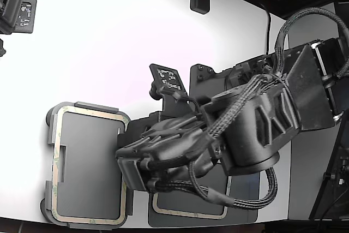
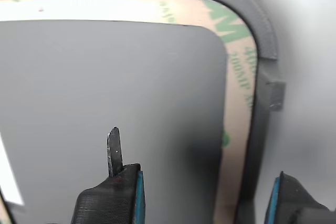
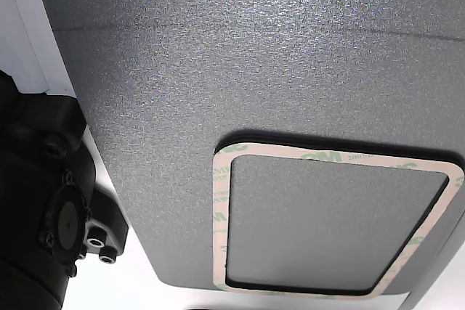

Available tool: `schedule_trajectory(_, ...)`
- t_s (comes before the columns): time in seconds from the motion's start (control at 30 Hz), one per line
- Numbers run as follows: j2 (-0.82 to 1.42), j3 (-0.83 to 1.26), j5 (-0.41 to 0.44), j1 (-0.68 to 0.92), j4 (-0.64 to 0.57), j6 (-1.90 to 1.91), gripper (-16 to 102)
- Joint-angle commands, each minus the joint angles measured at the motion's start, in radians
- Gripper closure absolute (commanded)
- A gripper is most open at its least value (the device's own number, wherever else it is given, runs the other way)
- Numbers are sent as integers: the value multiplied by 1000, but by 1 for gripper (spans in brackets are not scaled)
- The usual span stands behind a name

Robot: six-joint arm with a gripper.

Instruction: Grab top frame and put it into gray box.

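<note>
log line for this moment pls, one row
gripper: open, empty, over gray box edge | frame: lying in gray box | second frame: on dark mat | phase: frame placed

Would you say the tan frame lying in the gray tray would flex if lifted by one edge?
Probably: the frame looks thin with an open middle, so likely floppy and light. Lying flat inside the tray, it may resist the claw.

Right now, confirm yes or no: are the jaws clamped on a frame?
No: in the wrist view the jaws stand apart above the gray box, gripping nothing; the frame lies inside it.
</note>
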Motion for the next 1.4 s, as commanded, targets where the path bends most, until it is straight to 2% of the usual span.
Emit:
schedule_trajectory(0.0,67,-67,63,-15,-3,-34,-3)
schedule_trajectory(0.03,83,-75,80,-18,-9,-77,-7)
schedule_trajectory(0.1,112,-83,84,-32,-25,-324,-7)
schedule_trajectory(0.17,137,-91,98,-46,-21,-376,-9)
schedule_trajectory(0.2,158,-89,109,-54,-21,-402,-14)
schedule_trajectory(0.33,304,-15,179,-97,-57,-726,-14)
schedule_trajectory(0.4,437,129,249,-126,-153,-1009,-14)
schedule_trajectory(0.47,611,324,261,-175,-322,-1264,-14)
schedule_trajectory(0.57,825,565,210,-253,-489,-1560,-14)
schedule_trajectory(0.63,925,673,146,-311,-531,-1690,-14)
schedule_trajectory(0.83,1181,956,18,-449,-581,-1821,-14)
schedule_trajectory(1.27,1503,1312,-83,-560,-649,-1917,-13)
schedule_trajectory(1.37,1523,1315,-124,-555,-632,-1957,-14)
